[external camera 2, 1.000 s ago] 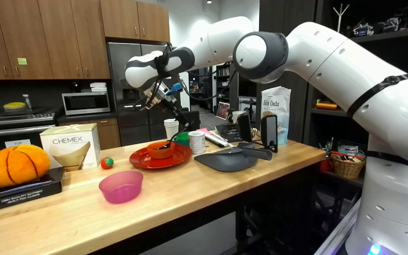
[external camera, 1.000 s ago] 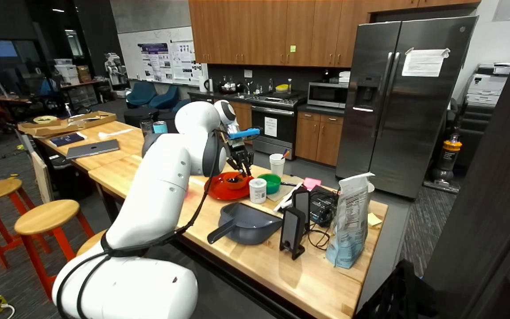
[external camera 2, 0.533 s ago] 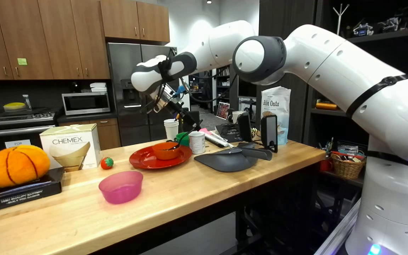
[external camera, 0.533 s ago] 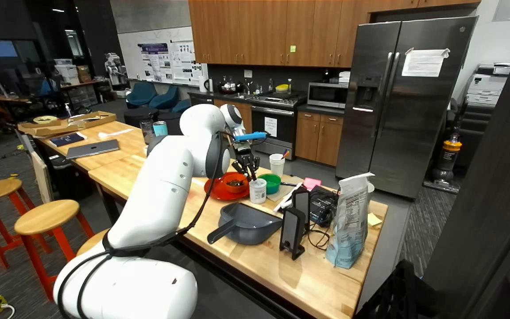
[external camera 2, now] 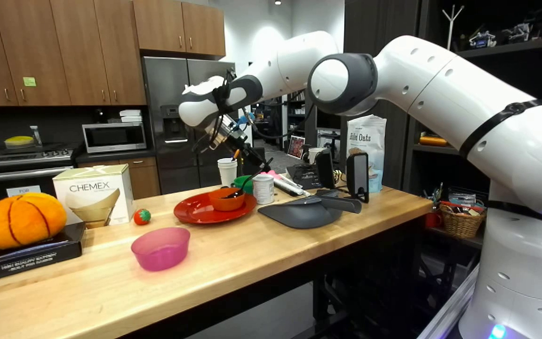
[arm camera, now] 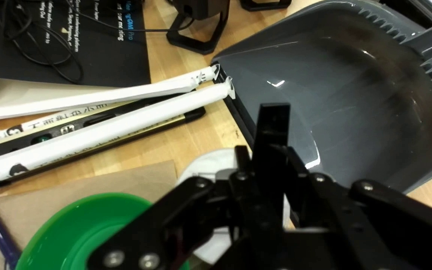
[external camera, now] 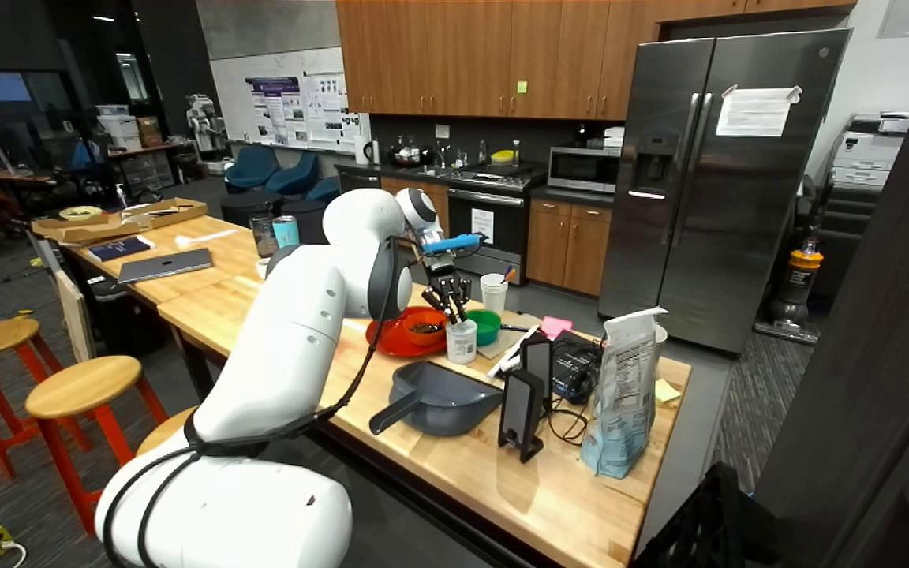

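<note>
My gripper (external camera 2: 266,165) is shut on the handle of a black spoon (external camera 2: 253,177), whose end also juts out between the fingers in the wrist view (arm camera: 274,120). The spoon slants down into an orange bowl (external camera 2: 227,201) on a red plate (external camera 2: 195,210). Dark brown bits lie in the bowl (external camera: 426,328). In both exterior views the fingertips are just above a white tub (external camera: 461,344); whether they touch it I cannot tell. Under the fingers in the wrist view the tub is partly hidden. A green bowl (arm camera: 99,228) stands close beside it.
A grey dustpan (external camera: 447,402) lies near the tub. Black speakers (external camera: 521,414), an oats bag (external camera: 624,394) and wrapped straws (arm camera: 107,131) are on that side. A paper cup stack (external camera 2: 227,172) stands behind. A pink bowl (external camera 2: 160,249), toy strawberry (external camera 2: 142,216) and Chemex box (external camera 2: 97,193) are farther along.
The gripper has moved toward the white tub, still holding the spoon. The orange bowl has shifted the same way on the plate; plate and tub have moved slightly too.
</note>
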`<state>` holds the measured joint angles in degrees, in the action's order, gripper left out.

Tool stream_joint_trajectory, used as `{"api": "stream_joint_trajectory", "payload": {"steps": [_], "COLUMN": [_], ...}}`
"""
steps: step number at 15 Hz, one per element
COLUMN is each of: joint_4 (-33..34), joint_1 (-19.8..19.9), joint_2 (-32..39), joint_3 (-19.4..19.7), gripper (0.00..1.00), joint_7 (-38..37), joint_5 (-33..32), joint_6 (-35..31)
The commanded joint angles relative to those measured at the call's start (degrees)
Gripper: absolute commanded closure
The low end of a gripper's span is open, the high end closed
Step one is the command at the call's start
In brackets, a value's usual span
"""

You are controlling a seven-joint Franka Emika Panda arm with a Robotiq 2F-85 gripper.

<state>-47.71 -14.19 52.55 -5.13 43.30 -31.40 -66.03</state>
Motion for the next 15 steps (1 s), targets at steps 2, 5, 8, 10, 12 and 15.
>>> {"api": "stream_joint_trajectory", "payload": {"steps": [2,5,8,10,12,15], "joint_4": [2.81,2.71,2.44,1.91,1.41,0.81], "joint_1": [-0.2,-0.2,-0.12,-0.1,-0.17,-0.39], "joint_2": [1.14,0.77,0.42,0.14,-0.18,-0.63], "joint_3": [0.16,-0.23,-0.85,-1.18,-1.28,-1.12], "gripper": [0.94,0.94,0.94,0.94,0.94,0.94], "joint_7": [-0.72,-0.76,-0.63,-0.61,-0.53,-0.13], "joint_5": [-0.16,0.56,1.56,2.23,2.9,2.92], "joint_6": [-2.42,-3.92,-3.9,-3.49,-3.07,-1.79]}}
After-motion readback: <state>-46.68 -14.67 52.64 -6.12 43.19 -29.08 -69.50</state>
